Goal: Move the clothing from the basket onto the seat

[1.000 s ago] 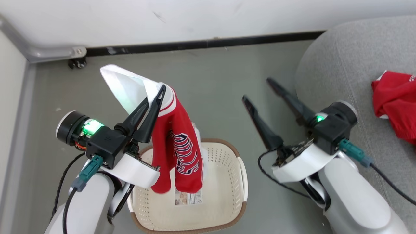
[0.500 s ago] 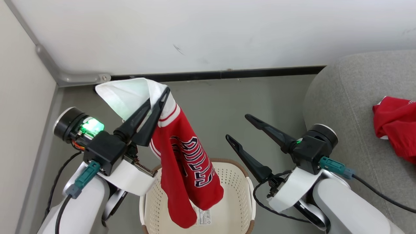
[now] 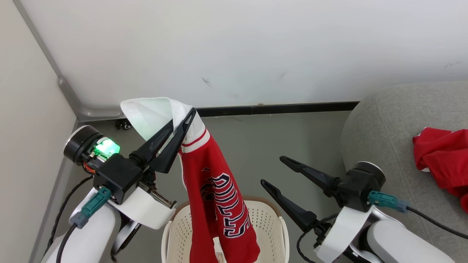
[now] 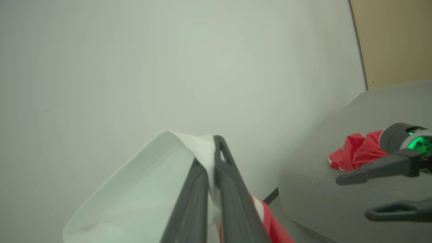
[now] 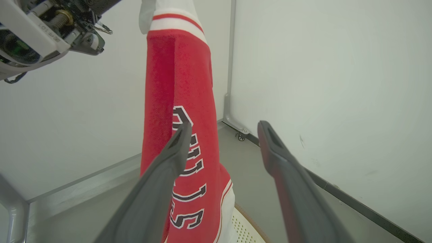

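At the left, the left gripper (image 3: pixel 182 116), two long, tapered dark fingers, is pinched tight on the white folded edge of a red garment (image 3: pixel 215 197). The white cloth bulges out beyond the fingers in a smooth, rounded flap. Below it run a white band with a thin red stripe, then a long red panel that hangs straight down. In the right wrist view the panel looks slightly nubbly, and it carries dark block letters outlined in white. Its lower end drops across the basket (image 3: pixel 270 223); whether it touches the basket cannot be told. The basket is a cream plastic tub with rows of small round holes in its wall and a brown band round the rim, standing on the smooth grey floor (image 3: pixel 278 138). Just right of the basket, the right gripper (image 3: pixel 272 169) has its matte fingers spread wide apart, with nothing between them. At the far right swells the seat (image 3: pixel 384 124), rounded and covered in grey woven fabric. A second red piece (image 3: pixel 442 160) lies crumpled on it, showing a sliver of white.
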`<state>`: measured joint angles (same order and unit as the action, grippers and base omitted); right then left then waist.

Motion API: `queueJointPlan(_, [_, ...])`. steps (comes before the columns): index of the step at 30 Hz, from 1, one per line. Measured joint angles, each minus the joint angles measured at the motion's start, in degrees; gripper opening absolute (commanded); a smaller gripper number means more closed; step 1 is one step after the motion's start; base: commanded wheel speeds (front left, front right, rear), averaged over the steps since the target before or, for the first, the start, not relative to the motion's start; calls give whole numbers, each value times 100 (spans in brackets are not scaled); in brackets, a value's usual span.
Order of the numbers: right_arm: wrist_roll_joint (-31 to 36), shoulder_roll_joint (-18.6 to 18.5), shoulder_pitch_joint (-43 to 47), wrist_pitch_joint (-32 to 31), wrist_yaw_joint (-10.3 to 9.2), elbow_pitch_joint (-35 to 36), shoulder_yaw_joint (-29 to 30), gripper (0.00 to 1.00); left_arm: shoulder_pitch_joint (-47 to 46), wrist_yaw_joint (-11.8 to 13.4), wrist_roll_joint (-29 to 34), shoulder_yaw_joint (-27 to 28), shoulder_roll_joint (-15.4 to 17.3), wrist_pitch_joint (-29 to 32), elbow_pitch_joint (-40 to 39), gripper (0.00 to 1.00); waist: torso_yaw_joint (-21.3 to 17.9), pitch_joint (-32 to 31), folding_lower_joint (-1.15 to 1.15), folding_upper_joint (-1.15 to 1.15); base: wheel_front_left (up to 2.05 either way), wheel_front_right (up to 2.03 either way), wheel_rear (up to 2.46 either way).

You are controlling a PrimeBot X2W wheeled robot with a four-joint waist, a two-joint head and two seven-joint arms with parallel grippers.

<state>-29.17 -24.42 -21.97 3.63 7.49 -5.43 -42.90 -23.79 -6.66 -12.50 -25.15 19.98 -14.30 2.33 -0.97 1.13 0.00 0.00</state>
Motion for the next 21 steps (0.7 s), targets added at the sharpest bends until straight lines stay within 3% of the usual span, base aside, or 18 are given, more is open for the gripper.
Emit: queueJointPlan(21, [-702, -693, 316, -621, 0, 808, -374, 100, -119, -45, -209, -162, 316, 328, -533, 0, -222, -327, 0, 0, 0, 0, 0])
